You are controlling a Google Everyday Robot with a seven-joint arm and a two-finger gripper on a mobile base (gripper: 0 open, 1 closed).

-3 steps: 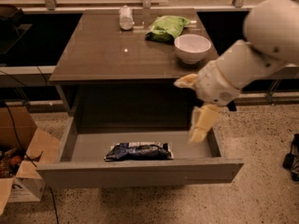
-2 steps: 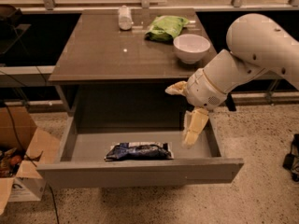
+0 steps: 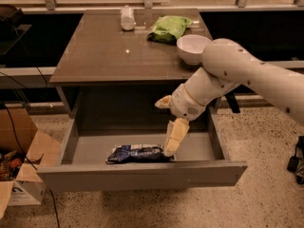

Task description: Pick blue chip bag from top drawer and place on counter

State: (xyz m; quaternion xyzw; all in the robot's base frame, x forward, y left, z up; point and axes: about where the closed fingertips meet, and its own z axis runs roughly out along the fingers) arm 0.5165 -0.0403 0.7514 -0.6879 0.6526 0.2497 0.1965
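Note:
The blue chip bag (image 3: pixel 138 153) lies flat on the floor of the open top drawer (image 3: pixel 142 175), near its front panel, midway across. My gripper (image 3: pixel 164 127) hangs inside the drawer just above the bag's right end. It is open and holds nothing. Its lower finger (image 3: pixel 174 136) points down, with its tip at the bag's right end. The counter (image 3: pixel 109 51) is the brown-grey tabletop above the drawer.
On the counter stand a white bowl (image 3: pixel 192 47) at the right edge, a light green snack bag (image 3: pixel 170 27) behind it and a pale can (image 3: pixel 127 18) lying at the back. A cardboard box (image 3: pixel 21 170) sits on the floor to the left of the drawer.
My arm has swung left and down into the drawer. The gripper has gone from the drawer's right side to the right end of the blue chip bag. The bag has not moved.

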